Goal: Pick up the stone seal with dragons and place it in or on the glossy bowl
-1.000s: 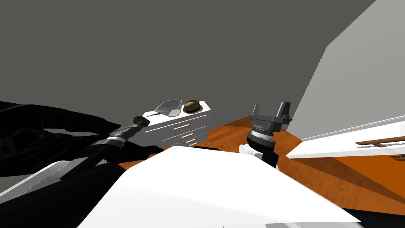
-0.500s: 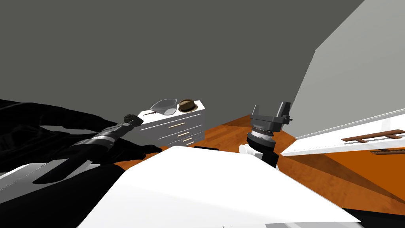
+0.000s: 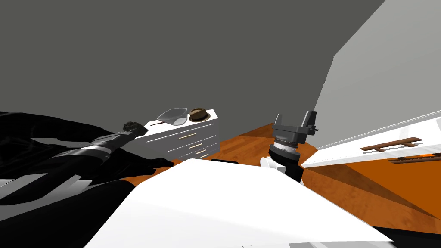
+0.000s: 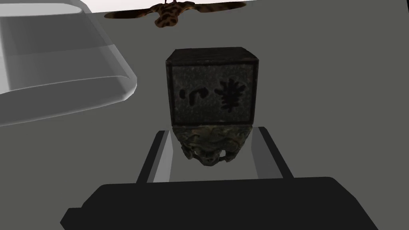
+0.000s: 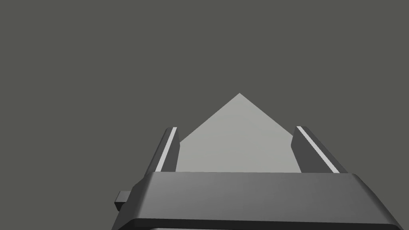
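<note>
Beside the dresser (image 3: pixel 185 138) my view has swung since before; left gripper (image 4: pixel 212 131), arm stretched forward, clamps the seal (image 4: pixel 212 92) near the bowl (image 3: pixel 173 115), apart from it. Right gripper (image 5: pixel 236 128) raised, fingers spread.

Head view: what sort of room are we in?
Likely a lived-in room of a house, perhaps a bedroom: a white chest of drawers against a grey wall, a brown hat and a clear bowl on top, orange wood floor.

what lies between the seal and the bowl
In the head view, a thin brown item on the dresser, between the held seal and the bowl.
</note>
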{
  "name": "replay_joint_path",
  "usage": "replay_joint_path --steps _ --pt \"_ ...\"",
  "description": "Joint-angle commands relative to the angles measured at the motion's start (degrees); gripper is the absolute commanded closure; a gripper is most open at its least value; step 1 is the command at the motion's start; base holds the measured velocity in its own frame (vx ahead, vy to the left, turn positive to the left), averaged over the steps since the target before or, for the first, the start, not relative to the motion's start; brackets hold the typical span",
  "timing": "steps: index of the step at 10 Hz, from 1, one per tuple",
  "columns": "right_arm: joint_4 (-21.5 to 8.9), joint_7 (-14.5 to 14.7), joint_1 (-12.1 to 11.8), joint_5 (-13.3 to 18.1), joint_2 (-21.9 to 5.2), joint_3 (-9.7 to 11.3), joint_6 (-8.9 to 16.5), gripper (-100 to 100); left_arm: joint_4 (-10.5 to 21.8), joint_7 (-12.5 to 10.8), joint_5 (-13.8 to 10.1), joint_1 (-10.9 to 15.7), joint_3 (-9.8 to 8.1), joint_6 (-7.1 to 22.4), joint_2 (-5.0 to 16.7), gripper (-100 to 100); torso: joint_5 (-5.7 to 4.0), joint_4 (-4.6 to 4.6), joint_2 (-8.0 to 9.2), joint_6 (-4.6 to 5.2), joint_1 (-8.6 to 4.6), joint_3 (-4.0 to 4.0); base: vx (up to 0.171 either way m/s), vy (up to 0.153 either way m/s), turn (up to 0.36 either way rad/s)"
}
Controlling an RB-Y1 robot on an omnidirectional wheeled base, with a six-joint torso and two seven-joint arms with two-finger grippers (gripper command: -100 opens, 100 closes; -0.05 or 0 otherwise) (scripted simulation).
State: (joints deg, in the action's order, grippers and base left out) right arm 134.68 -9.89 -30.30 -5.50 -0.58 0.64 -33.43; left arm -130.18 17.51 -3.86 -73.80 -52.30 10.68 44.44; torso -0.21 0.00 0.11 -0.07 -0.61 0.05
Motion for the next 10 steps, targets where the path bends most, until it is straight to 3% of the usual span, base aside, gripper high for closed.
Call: replay_joint_path --steps 1,3,5,8,10 --pt "0.0 0.0 0.0 0.0 0.0 0.0 0.0 0 0.0 -0.3 -1.1 -1.2 -2.08 0.8 0.9 100 0.0 0.0 0.0 0.0 0.0 0.0 -0.013 -0.096 -0.034" --pt "0.0 0.0 0.0 0.0 0.0 0.0 0.0 0 -0.1 -0.7 -2.7 -3.2 -5.15 1.7 2.0 100 0.0 0.02 0.01 0.02 0.03 0.02 0.002 -0.091 -0.04" --pt "0.0 0.0 0.0 0.0 0.0 0.0 0.0 0 -0.2 -1.1 -3.5 -4.4 -6.86 2.2 2.7 100 0.0 0.02 0.04 0.05 -0.01 0.03 -0.01 -0.088 -0.036" --pt "0.0 0.0 0.0 0.0 0.0 0.0 0.0 0 -0.5 -3.2 -5.4 -6.8 -10.24 3.4 4.6 100 0.02 0.01 -0.13 0.11 0.09 -0.05 0.04 -0.061 -0.044" --pt "0.0 0.0 0.0 0.0 0.0 0.0 0.0 0 -1.3 -5.8 -7.2 -8.7 -12.88 4.7 6.8 100 0.1 0.0 -0.24 0.15 0.31 -0.11 0.08 -0.012 -0.046"
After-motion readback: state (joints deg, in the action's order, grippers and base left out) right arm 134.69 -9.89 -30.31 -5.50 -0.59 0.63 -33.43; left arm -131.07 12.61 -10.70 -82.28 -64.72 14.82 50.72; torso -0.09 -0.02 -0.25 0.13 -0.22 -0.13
